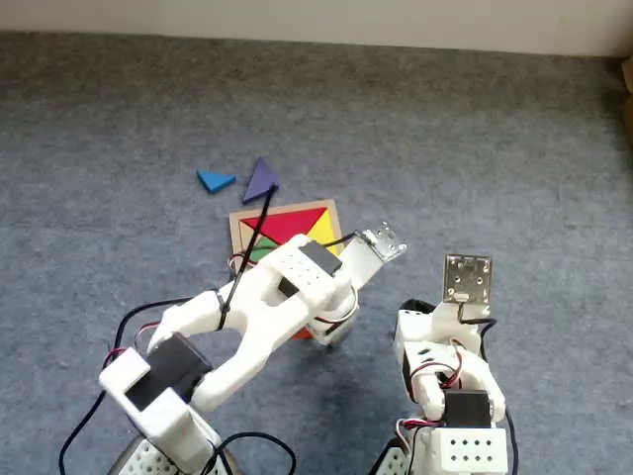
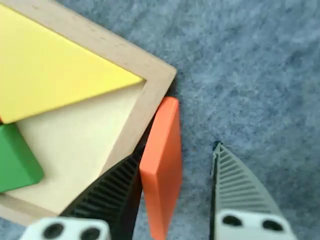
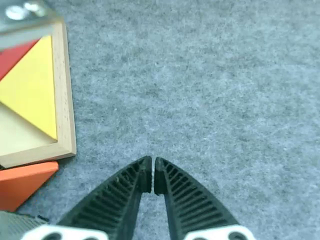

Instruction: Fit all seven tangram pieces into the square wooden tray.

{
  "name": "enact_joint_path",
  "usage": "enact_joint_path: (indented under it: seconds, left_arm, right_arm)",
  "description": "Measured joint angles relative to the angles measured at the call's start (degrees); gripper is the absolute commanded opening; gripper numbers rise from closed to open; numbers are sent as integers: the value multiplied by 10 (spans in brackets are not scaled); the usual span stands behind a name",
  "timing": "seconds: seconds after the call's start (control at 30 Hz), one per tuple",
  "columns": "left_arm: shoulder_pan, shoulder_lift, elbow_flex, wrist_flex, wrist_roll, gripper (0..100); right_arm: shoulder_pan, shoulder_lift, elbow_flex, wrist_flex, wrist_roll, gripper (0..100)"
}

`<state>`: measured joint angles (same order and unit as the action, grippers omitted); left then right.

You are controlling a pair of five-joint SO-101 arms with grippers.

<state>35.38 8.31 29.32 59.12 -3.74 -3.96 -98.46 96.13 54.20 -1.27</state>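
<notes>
Tray [image 2: 152,92] beside your left pincer [image 2: 176,154], with yellow piece [image 2: 55,70], green piece [image 2: 15,162], red piece [image 3: 12,57] inside | left pincer open, orange piece [image 2: 162,170] on edge between its fingers | right pincer [image 3: 152,175] closed over carpet [image 3: 200,75]

The left arm [image 1: 247,336] is stretching from its base at about 7 o'clock in the high view toward 1 o'clock. Its white links are lying long and low, and its wrist is bending down near the middle of the scene. The left gripper [image 2: 175,155] is pointing downward with its fingers standing apart, the dark finger [image 2: 112,192] on one side and the pale finger [image 2: 235,192] on the other. The right arm [image 1: 447,381] is sitting folded back at about 5 o'clock, facing 12 o'clock, just beside the left arm. The right gripper [image 3: 152,175] is pointing forward and down, its two dark fingers pressing together at the tips.
</notes>
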Motion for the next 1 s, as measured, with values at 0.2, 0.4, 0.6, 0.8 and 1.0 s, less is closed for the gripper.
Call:
enact_joint_path:
  seconds: [0.2, 0.4, 0.6, 0.8, 1.0]
  left_arm:
    - [2, 5, -5, 0, 1, 59]
    - [-1, -44, -5, 4, -1, 5]
    - [-2, -135, -5, 33, -1, 5]
    - [-33, -146, -5, 33, -40, 7]
    - [-43, -146, -5, 33, -91, 8]
  right_arm:
    - [0, 0, 0, 0, 0, 32]
    - [0, 0, 0, 0, 0, 32]
    - [0, 0, 0, 0, 0, 32]
    - [0, 0, 0, 0, 0, 32]
    - [0, 0, 0, 0, 0, 32]
